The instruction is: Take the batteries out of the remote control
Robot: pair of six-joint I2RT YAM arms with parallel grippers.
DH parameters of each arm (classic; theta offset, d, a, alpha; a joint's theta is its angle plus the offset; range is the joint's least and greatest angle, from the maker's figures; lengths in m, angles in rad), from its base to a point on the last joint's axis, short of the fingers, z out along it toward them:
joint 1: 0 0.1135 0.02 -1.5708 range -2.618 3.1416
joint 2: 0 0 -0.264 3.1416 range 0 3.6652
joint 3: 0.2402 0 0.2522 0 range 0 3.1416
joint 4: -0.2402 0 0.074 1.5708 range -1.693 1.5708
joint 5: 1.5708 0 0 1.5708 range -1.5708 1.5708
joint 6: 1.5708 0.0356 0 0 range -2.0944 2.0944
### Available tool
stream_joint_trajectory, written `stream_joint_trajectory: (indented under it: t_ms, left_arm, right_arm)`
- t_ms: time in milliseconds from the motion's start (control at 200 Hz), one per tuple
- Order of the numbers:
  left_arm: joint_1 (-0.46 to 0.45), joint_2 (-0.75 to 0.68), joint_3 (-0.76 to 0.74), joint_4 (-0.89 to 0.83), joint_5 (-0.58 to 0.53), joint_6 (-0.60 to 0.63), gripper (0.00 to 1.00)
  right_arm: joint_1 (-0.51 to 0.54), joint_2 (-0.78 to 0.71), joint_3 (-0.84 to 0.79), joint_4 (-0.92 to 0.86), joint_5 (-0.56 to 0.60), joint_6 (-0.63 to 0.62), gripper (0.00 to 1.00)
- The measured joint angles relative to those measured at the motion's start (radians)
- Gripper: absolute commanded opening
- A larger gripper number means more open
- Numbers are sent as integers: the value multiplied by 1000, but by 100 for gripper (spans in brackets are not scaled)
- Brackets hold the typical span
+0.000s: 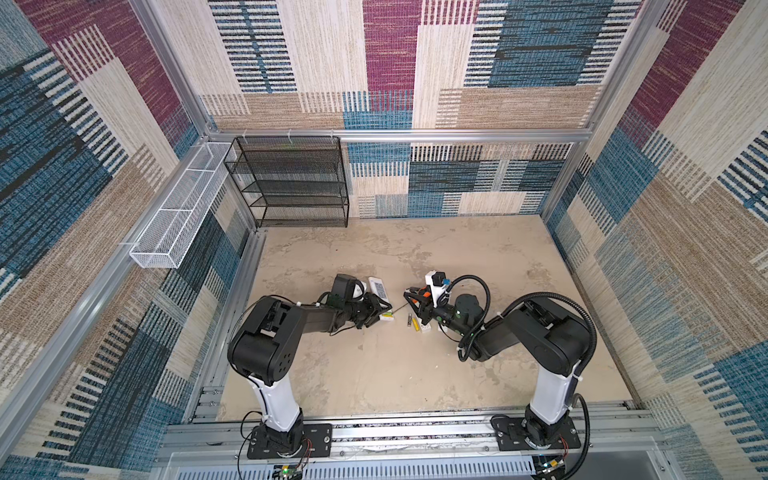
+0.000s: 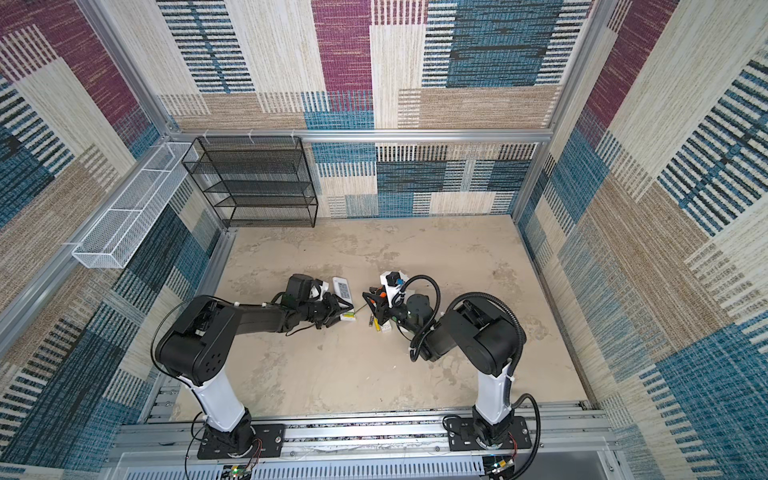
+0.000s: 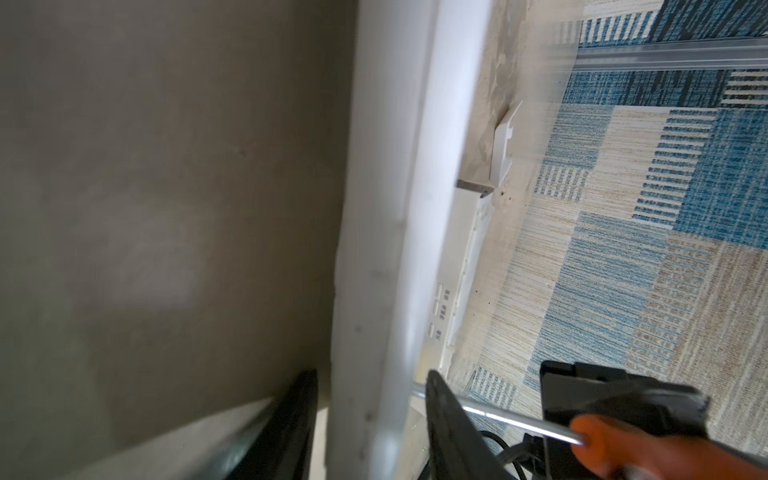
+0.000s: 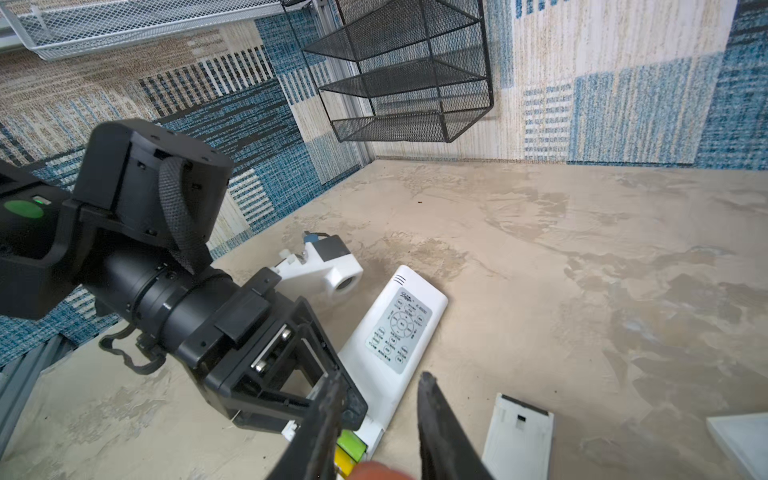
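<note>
On the beige table (image 4: 582, 257) the white remote control (image 4: 399, 328) lies flat, buttons up. The left gripper (image 1: 380, 312) stands around its lower end with fingers spread, and the left wrist view shows a thin gap beside one finger. The right gripper (image 4: 382, 376) pinches the orange handle of the screwdriver (image 3: 598, 440). The detached cover (image 4: 519, 440) lies near. Two batteries (image 4: 351, 444), yellow-green and yellow, sit in the open compartment, just beside the left fingers. Two loose batteries (image 1: 412, 321), dark and yellow, lie just beside the right gripper. The screwdriver shaft runs behind a left finger to the edge of the remote.
</note>
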Motion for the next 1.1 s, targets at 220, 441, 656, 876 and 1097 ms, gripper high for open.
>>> stream_joint_trajectory:
  t_ms: [220,441,656,876,1097]
  left_arm:
    - [28,26,23,-5,14,8,36]
    - [53,72,18,70,57,23,11]
    - [65,84,-22,167,81,6,5]
    - [69,92,-72,277,89,-31,0]
    - [77,108,-94,356,117,-53,0]
  right_arm:
    - [0,13,1,18,0,-2,0]
    - [-1,26,-11,45,3,-1,0]
    - [-19,57,-35,110,-1,62,0]
    - [-45,99,-48,183,-1,215,0]
    - [-58,96,-55,187,-32,310,0]
